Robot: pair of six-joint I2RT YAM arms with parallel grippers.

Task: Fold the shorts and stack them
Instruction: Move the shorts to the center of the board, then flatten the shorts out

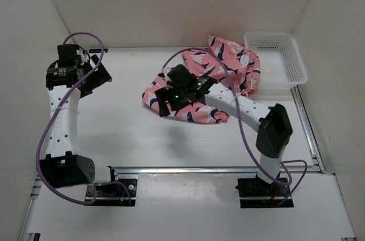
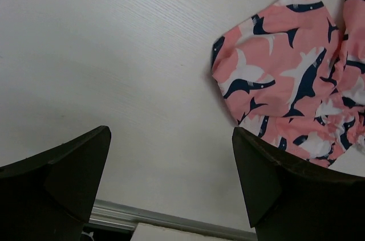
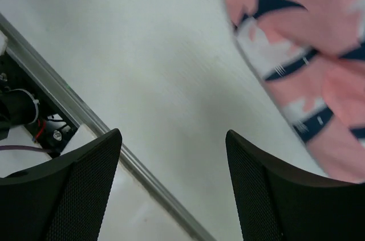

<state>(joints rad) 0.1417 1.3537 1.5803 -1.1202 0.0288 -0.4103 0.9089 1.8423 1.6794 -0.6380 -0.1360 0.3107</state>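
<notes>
Left claw (image 1: 98,77): jaws wide open, nothing in them. In the left wrist view (image 2: 171,187) mostly bare table (image 2: 114,53) shows between the fingers (image 2: 57,184). The shorts (image 2: 285,76) lie ahead and to the right of that claw, apart from both fingers. A metal rail (image 2: 159,218) runs just under the claw at the bottom edge.

Right claw (image 1: 165,99): also wide open, gripping nothing. From above it hangs over the near-left end of the shorts (image 1: 234,61). The right wrist view (image 3: 171,178) shows table (image 3: 142,53) between the fingers (image 3: 274,195) and the shorts (image 3: 296,41) ahead-right of the claw, blurred. Can't tell if either finger touches the cloth. The rail (image 3: 85,115) crosses to the left of the claw.

The shorts are crumpled and unfolded, strung out diagonally from under the right claw toward the basket (image 1: 268,35). Their far end is bunched up against the basket's left side; contact or just beside, can't tell.
</notes>
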